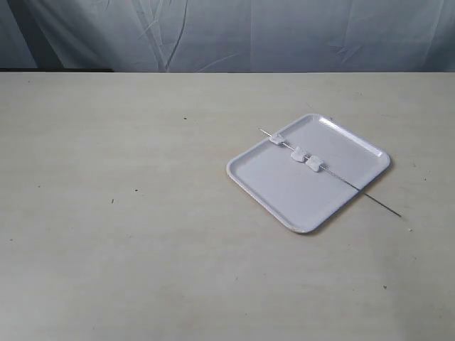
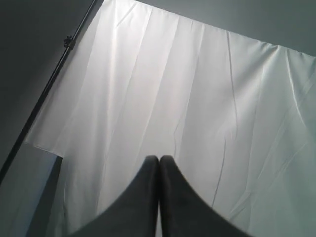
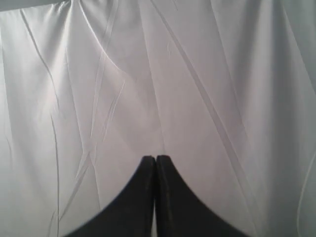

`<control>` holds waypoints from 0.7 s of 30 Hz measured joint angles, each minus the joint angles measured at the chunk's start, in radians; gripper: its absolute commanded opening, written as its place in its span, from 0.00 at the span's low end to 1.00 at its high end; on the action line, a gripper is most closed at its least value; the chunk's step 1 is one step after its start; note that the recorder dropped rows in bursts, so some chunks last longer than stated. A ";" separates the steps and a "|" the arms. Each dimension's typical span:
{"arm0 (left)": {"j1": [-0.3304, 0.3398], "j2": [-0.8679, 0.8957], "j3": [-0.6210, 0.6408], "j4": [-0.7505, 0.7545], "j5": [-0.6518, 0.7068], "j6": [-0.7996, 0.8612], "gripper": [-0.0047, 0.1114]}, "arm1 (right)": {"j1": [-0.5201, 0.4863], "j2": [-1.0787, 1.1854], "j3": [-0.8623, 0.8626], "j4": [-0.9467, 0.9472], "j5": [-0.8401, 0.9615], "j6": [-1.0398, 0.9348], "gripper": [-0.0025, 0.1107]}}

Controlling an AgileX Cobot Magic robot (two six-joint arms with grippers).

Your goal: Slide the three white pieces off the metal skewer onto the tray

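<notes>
The bench [image 1: 142, 213] carried the tray [image 1: 284, 195] to the right of the middle. The left tool [image 2: 159, 159] and the right tool [image 3: 156, 159] were each fully closed, holding nothing, and faced a white curtain [image 2: 197, 98]. The metal skewer [image 1: 355, 188] lay diagonally across the tray. The three white pieces [image 1: 298, 154] sat threaded on it, so I judged that no part of the task was done yet.
</notes>
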 measured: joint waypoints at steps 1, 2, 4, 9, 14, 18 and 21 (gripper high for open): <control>0.000 0.000 0.000 0.020 -0.004 -0.005 0.04 | 0.000 0.000 0.000 0.004 -0.002 0.009 0.02; 0.000 0.000 0.000 0.052 -0.009 -0.010 0.04 | 0.000 0.000 0.000 0.007 -0.005 0.014 0.02; 0.000 0.000 0.000 0.126 -0.023 -0.060 0.04 | 0.000 0.000 0.000 0.012 -0.021 0.046 0.02; 0.000 0.083 -0.055 0.347 -0.026 -0.277 0.04 | 0.000 0.000 -0.028 0.019 0.037 0.171 0.02; 0.000 0.329 -0.250 0.704 -0.043 -0.480 0.04 | 0.000 0.058 -0.179 -0.044 0.285 0.185 0.08; 0.000 0.581 -0.451 0.974 -0.061 -0.696 0.04 | 0.000 0.200 -0.331 -0.102 0.467 0.182 0.28; 0.000 0.772 -0.592 1.229 -0.097 -0.931 0.05 | 0.000 0.350 -0.442 -0.121 0.570 0.160 0.41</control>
